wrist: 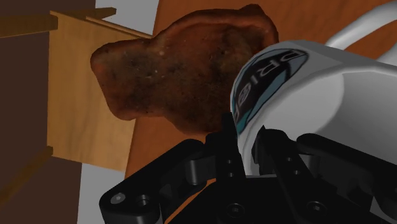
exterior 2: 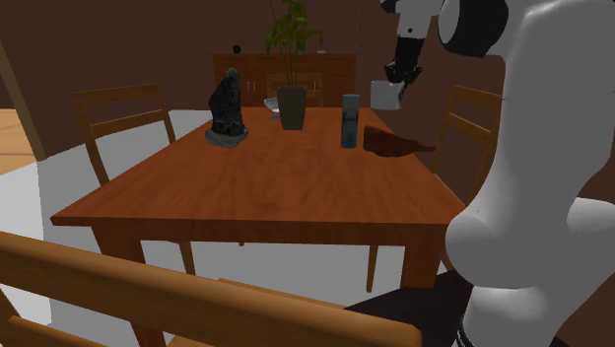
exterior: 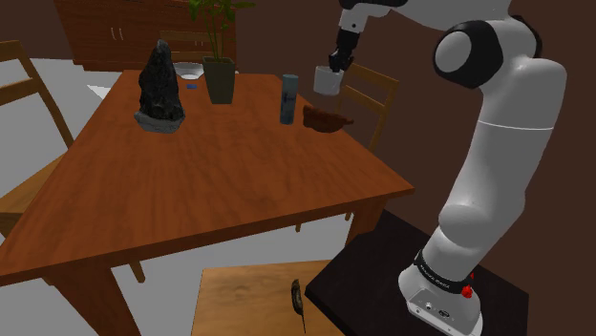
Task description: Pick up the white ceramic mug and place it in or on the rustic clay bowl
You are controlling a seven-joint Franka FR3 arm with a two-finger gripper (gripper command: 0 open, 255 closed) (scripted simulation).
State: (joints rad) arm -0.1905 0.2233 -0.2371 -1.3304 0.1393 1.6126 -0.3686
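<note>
Pincer (wrist: 253, 139) around mug (wrist: 318, 83), above bowl (wrist: 181, 70) edge

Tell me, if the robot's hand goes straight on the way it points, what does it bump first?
Probably the brown bowl. The hand, holding the white mug, points down, and the wrist view shows the bowl just ahead. Depth is hard to judge.

White, rounded arm (exterior: 501, 143) with dark joint bands (exterior: 478, 50), red knob (exterior: 467, 291) near base, black gripper (exterior: 334, 67).
</note>
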